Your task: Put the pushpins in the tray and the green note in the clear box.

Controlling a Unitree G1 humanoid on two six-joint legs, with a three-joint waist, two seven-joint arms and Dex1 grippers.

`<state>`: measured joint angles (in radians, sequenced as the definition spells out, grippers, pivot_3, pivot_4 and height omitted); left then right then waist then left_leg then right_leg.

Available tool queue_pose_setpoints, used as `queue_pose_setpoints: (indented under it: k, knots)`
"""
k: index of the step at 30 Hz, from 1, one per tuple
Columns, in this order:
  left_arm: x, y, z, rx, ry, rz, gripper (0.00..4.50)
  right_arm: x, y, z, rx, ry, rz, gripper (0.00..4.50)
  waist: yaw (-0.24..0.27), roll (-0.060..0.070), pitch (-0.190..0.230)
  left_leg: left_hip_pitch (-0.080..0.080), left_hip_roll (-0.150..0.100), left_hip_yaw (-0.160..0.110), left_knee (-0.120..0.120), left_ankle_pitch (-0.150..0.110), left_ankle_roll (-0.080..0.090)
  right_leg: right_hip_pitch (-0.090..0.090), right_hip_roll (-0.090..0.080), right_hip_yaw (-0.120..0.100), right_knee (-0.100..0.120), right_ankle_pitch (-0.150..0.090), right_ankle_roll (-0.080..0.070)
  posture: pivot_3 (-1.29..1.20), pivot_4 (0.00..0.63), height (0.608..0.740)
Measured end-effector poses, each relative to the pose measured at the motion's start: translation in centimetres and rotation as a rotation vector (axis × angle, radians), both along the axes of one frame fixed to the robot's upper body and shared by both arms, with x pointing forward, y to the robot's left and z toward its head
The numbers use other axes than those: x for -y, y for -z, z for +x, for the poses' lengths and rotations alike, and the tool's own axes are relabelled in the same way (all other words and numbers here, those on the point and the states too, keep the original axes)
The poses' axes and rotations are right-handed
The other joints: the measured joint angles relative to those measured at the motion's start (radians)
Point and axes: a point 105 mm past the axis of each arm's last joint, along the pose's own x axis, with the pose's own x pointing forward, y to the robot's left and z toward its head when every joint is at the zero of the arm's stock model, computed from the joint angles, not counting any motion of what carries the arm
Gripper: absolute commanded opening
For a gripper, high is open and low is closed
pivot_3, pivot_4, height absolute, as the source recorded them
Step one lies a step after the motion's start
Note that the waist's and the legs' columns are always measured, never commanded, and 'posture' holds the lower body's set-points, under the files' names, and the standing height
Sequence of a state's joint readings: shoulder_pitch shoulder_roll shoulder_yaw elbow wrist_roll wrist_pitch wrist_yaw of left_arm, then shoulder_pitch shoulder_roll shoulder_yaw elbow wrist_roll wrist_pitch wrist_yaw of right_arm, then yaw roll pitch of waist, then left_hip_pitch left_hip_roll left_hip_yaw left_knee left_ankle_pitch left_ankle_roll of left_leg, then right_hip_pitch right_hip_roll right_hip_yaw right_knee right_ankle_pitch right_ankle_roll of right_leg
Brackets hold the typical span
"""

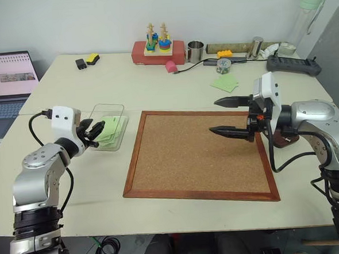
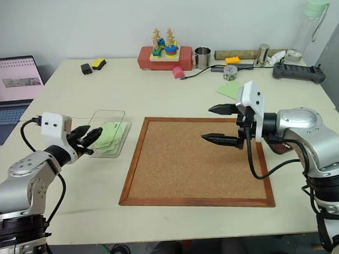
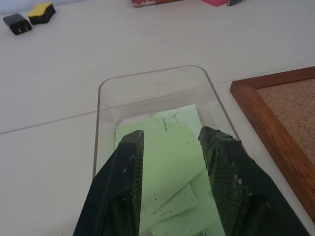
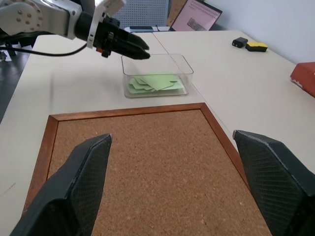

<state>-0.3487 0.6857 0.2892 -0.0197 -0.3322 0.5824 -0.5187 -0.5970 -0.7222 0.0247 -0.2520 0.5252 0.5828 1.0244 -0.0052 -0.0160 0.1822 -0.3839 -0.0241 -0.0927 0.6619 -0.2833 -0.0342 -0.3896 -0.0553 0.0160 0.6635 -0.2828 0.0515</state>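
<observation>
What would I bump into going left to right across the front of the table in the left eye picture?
Left pincer → clear box with green notes inside → corkboard → right pincer, its fingers spread wide above the cork.

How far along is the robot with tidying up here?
Green notes already lie in the clear box, and the left gripper hangs open above them, holding nothing. The right gripper is open and empty over the corkboard. I can't make out any pushpins, so that part can't be judged.
</observation>
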Motion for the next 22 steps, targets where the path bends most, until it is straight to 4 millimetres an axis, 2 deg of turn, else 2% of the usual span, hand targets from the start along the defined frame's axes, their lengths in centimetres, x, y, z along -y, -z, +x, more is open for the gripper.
queue_pose_setpoints:
  k: [4,8,11,16,19,22]
  knots:
    - [0.8,-0.3,-1.1,0.0,0.066,0.031,3.29,0.4,0.4,0.0,-0.007,0.017,-0.013,4.16,0.0,0.0,0.0,0.0,0.0,0.0,0.0,0.0,0.0,0.0,0.0,0.0,0.0,0.0,0.0,0.0,0.15,0.74]
    - [1.4,-0.4,-3.6,-0.041,0.203,0.158,3.29,1.5,1.2,0.2,-0.013,0.061,-0.048,4.16,-0.002,0.0,0.0,0.0,0.001,0.0,-0.001,0.0,0.0,0.0,0.0,0.001,0.0,0.0,0.0,0.0,0.15,0.74]
    - [0.6,-0.4,-5.4,-0.071,0.236,0.289,3.29,4.1,2.1,0.1,-0.021,0.131,-0.097,4.16,0.001,0.0,0.0,0.0,0.001,0.001,-0.001,-0.002,0.004,0.0,0.0,0.001,-0.001,0.0,0.0,0.0,0.15,0.74]
    - [-3.1,0.7,-8.5,-0.202,0.268,0.407,3.29,11.2,5.5,-1.5,-0.136,0.258,-0.304,4.16,0.007,0.002,0.001,0.001,0.0,0.004,-0.001,-0.002,0.004,0.001,-0.001,0.001,-0.001,0.0,-0.001,0.0,0.15,0.74]
    - [-4.1,1.5,-9.6,-0.248,0.287,0.383,3.29,13.9,6.0,-2.4,-0.169,0.319,-0.353,4.16,0.003,0.002,0.001,0.002,0.002,0.005,-0.001,-0.003,0.005,0.001,0.0,0.001,-0.001,0.001,-0.002,0.0,0.15,0.74]
    - [-4.2,1.8,-10.0,-0.261,0.298,0.367,3.29,15.6,6.6,-3.3,-0.199,0.368,-0.371,4.16,0.002,0.002,0.001,0.003,0.003,0.005,-0.001,-0.003,0.005,0.002,0.0,0.001,0.0,0.001,-0.003,0.0,0.15,0.74]
